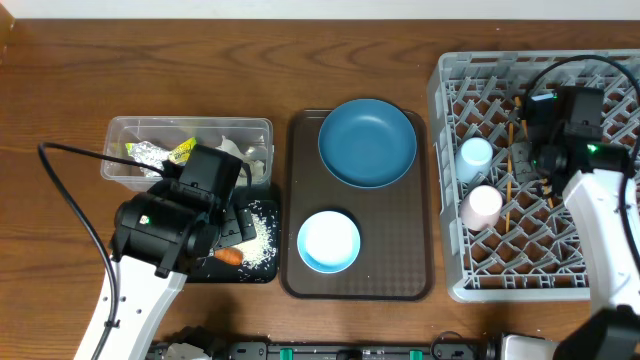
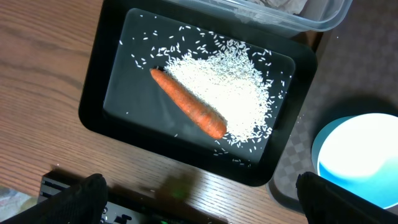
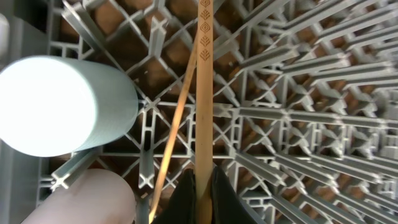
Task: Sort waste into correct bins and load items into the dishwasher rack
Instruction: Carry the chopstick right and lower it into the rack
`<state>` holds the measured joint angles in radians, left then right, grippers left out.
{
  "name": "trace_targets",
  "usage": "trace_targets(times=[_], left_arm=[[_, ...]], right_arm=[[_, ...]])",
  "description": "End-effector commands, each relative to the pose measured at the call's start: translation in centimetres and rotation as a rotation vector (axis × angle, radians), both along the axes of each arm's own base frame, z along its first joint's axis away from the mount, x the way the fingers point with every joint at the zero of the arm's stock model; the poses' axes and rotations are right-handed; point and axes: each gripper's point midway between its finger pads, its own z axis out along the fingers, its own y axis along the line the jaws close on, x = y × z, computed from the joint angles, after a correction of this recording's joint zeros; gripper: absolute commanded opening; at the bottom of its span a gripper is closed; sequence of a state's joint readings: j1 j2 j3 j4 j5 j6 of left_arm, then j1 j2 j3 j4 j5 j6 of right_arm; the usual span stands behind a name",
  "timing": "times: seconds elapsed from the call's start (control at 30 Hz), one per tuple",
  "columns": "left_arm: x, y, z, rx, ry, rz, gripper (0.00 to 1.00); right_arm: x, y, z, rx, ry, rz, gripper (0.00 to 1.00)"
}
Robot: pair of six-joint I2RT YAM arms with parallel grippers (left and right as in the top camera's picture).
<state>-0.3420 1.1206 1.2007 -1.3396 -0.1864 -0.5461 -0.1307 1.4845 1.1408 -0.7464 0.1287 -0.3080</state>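
1. Right gripper (image 3: 200,191): jaws pinched shut on one wooden chopstick (image 3: 204,93), held near its middle. The shaft runs straight out over the rack (image 3: 298,124) lattice.
2. A second, thinner chopstick (image 3: 173,143) lies slanted in the lattice, crossing just beside the held one.
3. Light blue cup (image 3: 56,106) and pink cup (image 3: 87,199) stand in the rack, close on one side of the chopstick.
4. Left gripper (image 2: 205,199): jaws spread wide, empty, hovering over the black tray (image 2: 134,93), which holds the carrot (image 2: 186,102) and rice (image 2: 230,87).
5. Blue plate (image 1: 367,142) and bowl (image 1: 328,242) sit on the brown tray (image 1: 400,250), not yet loaded.
6. Judged step: set the chopstick down in the rack.
7. To do it well: lower until the shaft rests across the ribs, keep it off the cups, and open only once it is supported, or it may slip through a gap.
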Motion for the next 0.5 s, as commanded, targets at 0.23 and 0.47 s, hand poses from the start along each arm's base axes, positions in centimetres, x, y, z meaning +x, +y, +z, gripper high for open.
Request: trace_targets(times=[0.23,0.47], left_arm=[[-0.17,0.25,-0.24,0.010,0.013,0.003,1.00],[-0.17,0.25,-0.24,0.010,0.013,0.003,1.00]], right_arm=[[0.82,0.15,-1.03,0.019,0.013,0.023,0.37],[0.67,0.16,-0.95,0.024,0.014,0.014,0.47]])
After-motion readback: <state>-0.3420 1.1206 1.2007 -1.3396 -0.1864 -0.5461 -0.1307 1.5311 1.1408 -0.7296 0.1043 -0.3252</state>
